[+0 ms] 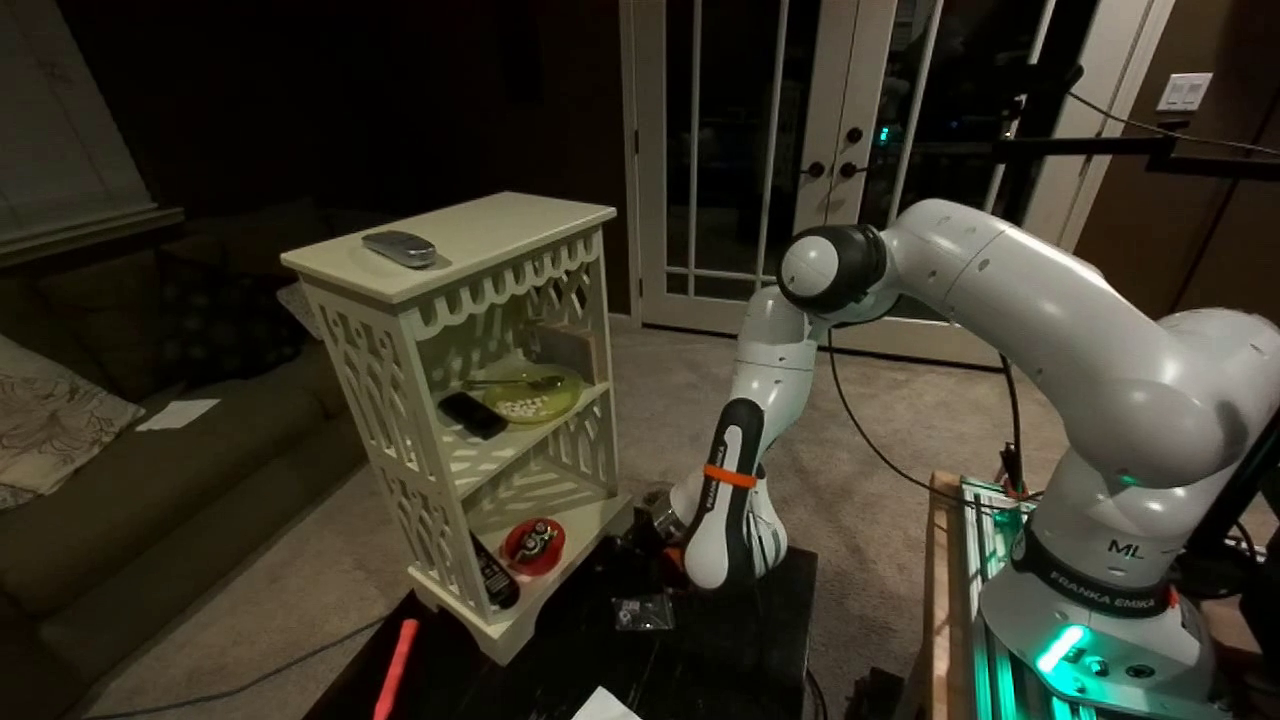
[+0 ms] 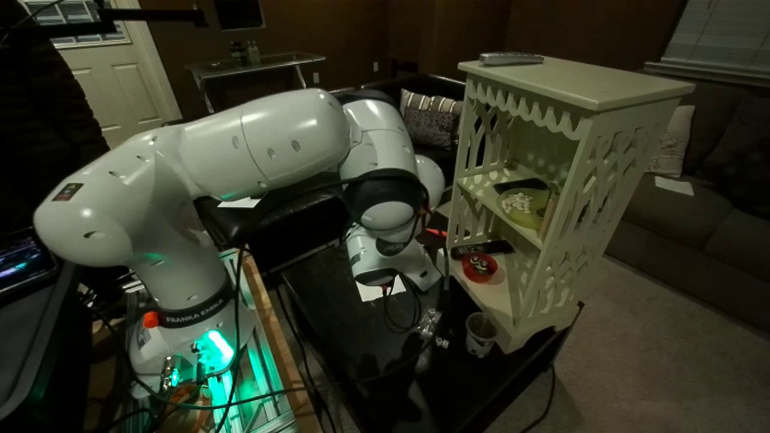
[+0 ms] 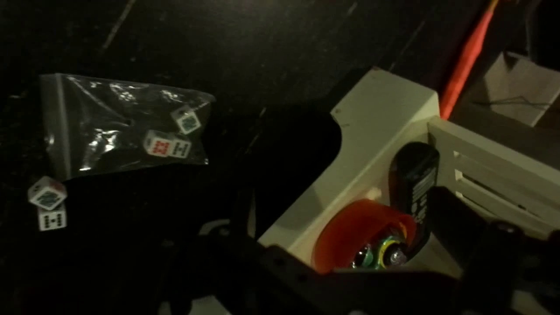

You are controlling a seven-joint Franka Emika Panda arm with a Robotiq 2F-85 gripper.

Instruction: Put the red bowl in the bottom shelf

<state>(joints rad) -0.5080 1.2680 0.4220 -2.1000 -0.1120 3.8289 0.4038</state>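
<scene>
Here is the red bowl, sitting upright on the bottom shelf of the cream rack, near the front edge; a few shiny bits rest inside it, too dim to name; a long black remote lies just beside it, along the side wall; and the jaws, they stand apart, the bowl showing between them in the wrist view; they hang dark just in front of the rack, down by the bottom shelf, and whether they touch it I cannot tell; above them the white arm arches over and bends down toward the black desk.

One level up, on the middle shelf, a black phone lies near a yellow-green plate; white bits sit on the plate and a spoon stretches across it; right at the top a silver gadget lies on the rack, near an edge in both exterior views.

Down on the desk a clear zip bag lies flat, three dice showing inside it; two loose dice lie just beside it; a cup stands by the foot of the rack; a white sheet of paper lies near the bag, and a bright red strip shows near the rack's side.
</scene>
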